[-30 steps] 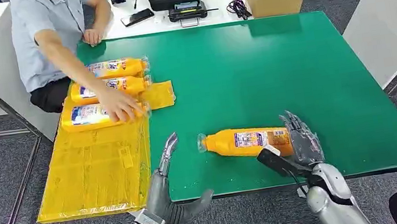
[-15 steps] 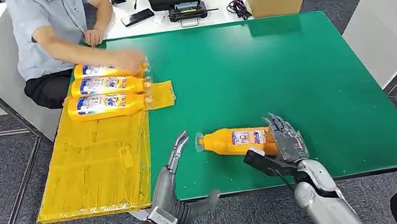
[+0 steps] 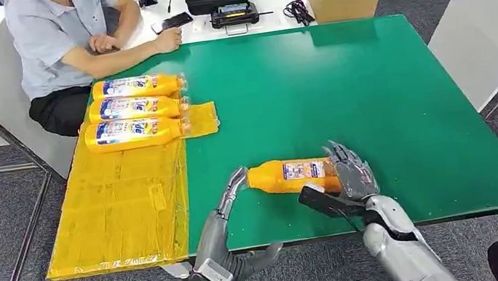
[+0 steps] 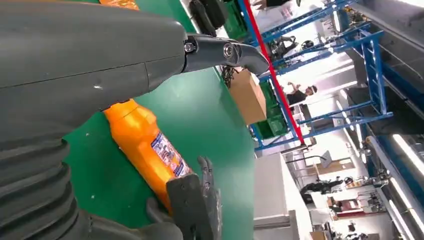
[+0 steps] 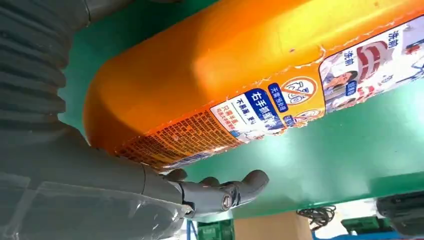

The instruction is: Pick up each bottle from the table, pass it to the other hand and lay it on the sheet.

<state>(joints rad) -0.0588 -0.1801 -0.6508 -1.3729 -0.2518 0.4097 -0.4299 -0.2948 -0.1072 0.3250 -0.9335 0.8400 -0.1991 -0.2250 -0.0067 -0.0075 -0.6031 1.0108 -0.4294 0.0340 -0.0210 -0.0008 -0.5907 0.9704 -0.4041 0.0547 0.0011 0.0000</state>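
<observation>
Changed: person's arm (image 3: 117, 47) withdrawn from sheet (image 3: 122, 202). My right hand (image 3: 349, 174) is at orange bottle (image 3: 288, 176) on green mat (image 3: 342, 90), shifted leftward; left hand (image 3: 228, 195), fingers extended, is over toward its cap; whether it touches cannot be told.

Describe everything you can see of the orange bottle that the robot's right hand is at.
The orange bottle is glossy plastic with a printed label in white, blue and red along its side. It lies on its side, its narrow neck toward the yellow sheet, on the green table. The right hand is at its broad base end. The left hand has its fingertips over toward the neck end; whether they touch cannot be told.
</observation>
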